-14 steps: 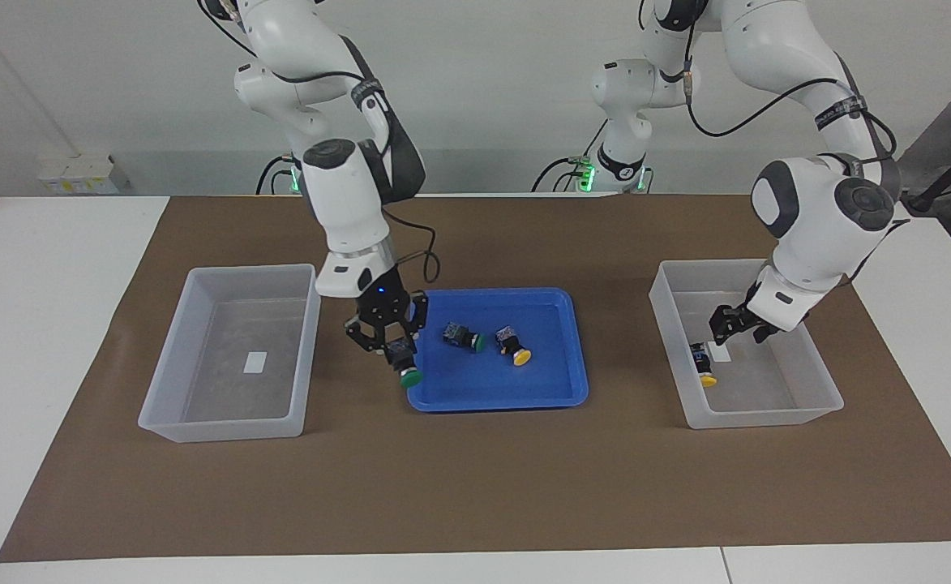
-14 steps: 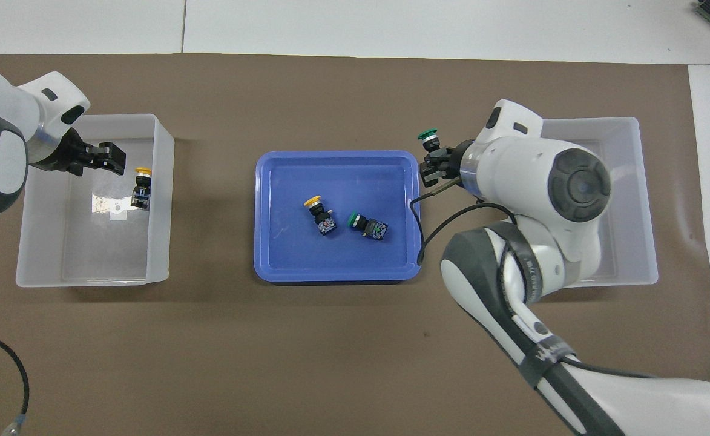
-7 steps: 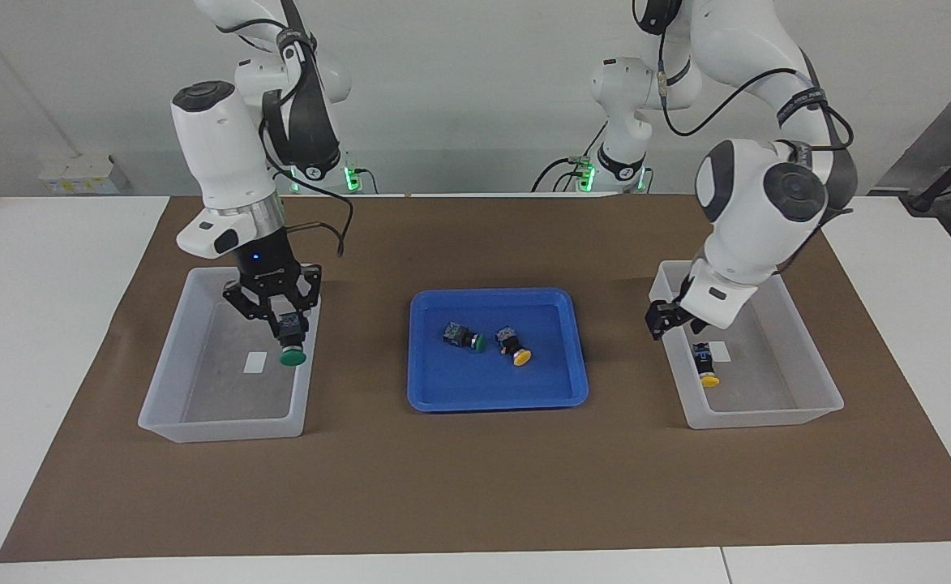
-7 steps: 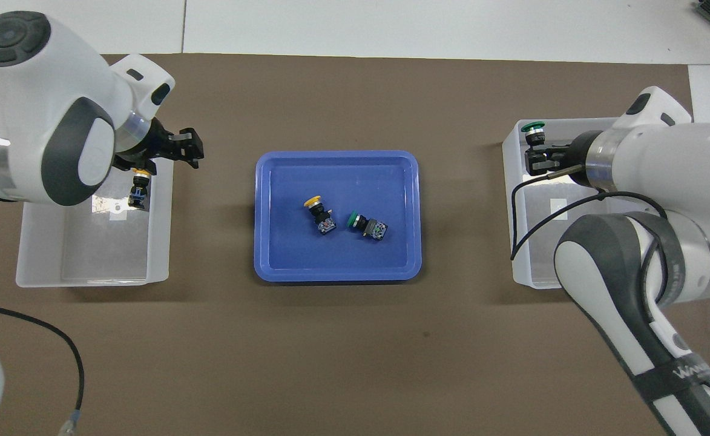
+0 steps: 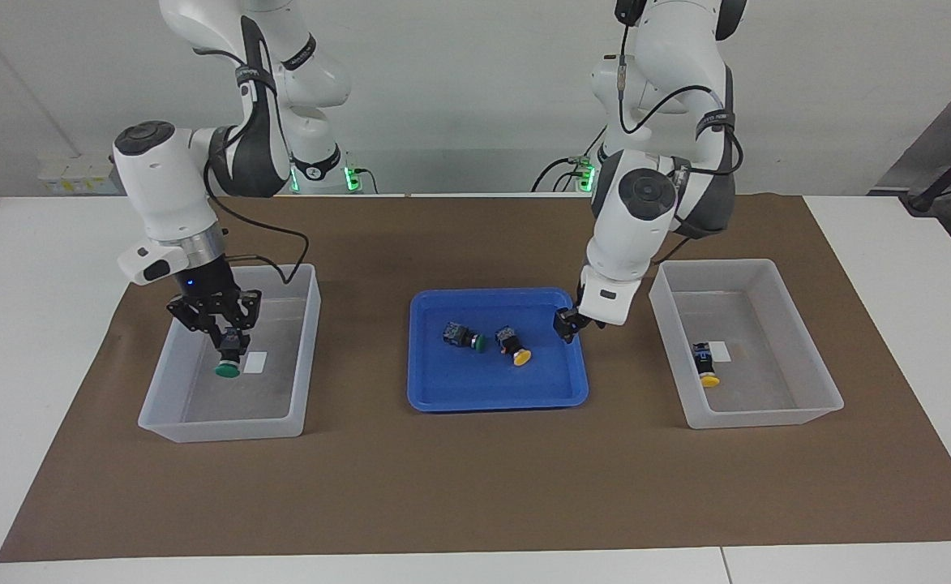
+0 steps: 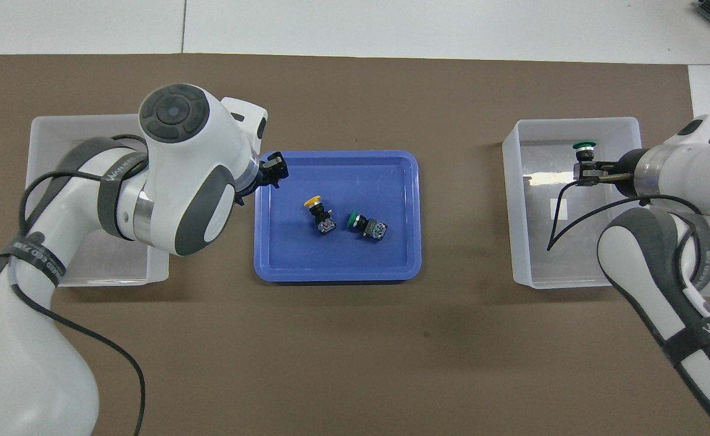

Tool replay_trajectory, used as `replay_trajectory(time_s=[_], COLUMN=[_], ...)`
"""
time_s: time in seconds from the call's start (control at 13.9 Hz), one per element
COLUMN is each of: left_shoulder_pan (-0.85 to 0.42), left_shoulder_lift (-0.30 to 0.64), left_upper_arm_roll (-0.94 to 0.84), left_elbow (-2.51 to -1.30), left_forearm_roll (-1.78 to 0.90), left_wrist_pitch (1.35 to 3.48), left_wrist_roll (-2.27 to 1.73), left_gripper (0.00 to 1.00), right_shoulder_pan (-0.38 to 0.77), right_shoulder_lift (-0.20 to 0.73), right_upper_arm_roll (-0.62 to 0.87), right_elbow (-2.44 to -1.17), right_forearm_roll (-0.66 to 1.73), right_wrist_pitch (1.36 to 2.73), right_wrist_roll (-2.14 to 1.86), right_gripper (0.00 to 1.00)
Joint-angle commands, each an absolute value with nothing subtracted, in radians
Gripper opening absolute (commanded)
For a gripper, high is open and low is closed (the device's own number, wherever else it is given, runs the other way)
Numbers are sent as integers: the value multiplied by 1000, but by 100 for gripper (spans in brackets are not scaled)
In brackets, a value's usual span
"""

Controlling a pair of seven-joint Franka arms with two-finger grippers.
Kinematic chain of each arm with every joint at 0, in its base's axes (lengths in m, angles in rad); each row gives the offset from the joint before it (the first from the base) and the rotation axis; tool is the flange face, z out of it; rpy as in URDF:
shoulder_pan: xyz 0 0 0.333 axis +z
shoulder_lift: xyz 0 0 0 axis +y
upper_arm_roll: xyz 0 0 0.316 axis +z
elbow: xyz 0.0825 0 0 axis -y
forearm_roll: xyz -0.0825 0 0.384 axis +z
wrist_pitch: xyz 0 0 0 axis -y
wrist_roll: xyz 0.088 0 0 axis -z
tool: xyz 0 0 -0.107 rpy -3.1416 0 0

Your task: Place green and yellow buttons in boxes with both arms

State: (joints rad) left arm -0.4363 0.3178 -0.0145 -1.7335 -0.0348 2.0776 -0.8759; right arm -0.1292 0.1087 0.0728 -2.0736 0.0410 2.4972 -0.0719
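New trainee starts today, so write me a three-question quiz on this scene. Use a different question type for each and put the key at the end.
1. True or false: the right hand holds a green button over the floor of the box at the right arm's end.
2. How many buttons lie in the blue tray? A) one B) two C) three
3. Fill in: the lone button lying in the box at the left arm's end has a ____ cap.
Key: 1 true; 2 B; 3 yellow.
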Motion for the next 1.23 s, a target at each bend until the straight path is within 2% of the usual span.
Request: replay_trajectory(time_s=[0.0,0.43,0.51,0.58,0.65,0.94,1.01,1.08,1.15], left_shoulder_pan=[-506,-598,-598,-597,-597,-594,-595,-595,-595], left_shoulder_lift=[252,325,337,348,356,380,391,399,416], left_upper_arm_roll=[2,3,3,3,3,5,5,5,5], left_elbow=[-1871,-1898,-1898,-1898,-1898,-1899,-1899,-1904,-1911], left_forearm_roll=[-46,-46,-46,-46,-46,-46,-46,-46,-46], left_wrist_pitch=[2201,2384,2413,2437,2460,2513,2531,2548,2571], left_wrist_roll=[-1049,-1258,-1267,-1269,-1270,-1285,-1287,-1287,-1287], left_gripper=[73,73,73,73,73,73,73,73,73], right_shoulder_pan=[-159,-166,-167,-167,-169,-156,-153,-147,-146], right_shoulder_lift=[167,278,281,279,279,217,178,131,91], right_upper_arm_roll=[87,87,87,87,87,89,89,89,92], right_elbow=[-2071,-2057,-2054,-2056,-2054,-2052,-2049,-2037,-2028], right_forearm_roll=[61,49,49,49,49,51,58,58,58], right_wrist_pitch=[2556,2677,2677,2674,2669,2619,2573,2503,2424], right_wrist_roll=[-77,-86,-86,-86,-81,-75,-74,-69,-63], right_gripper=[0,0,10,45,74,90,92,99,100])
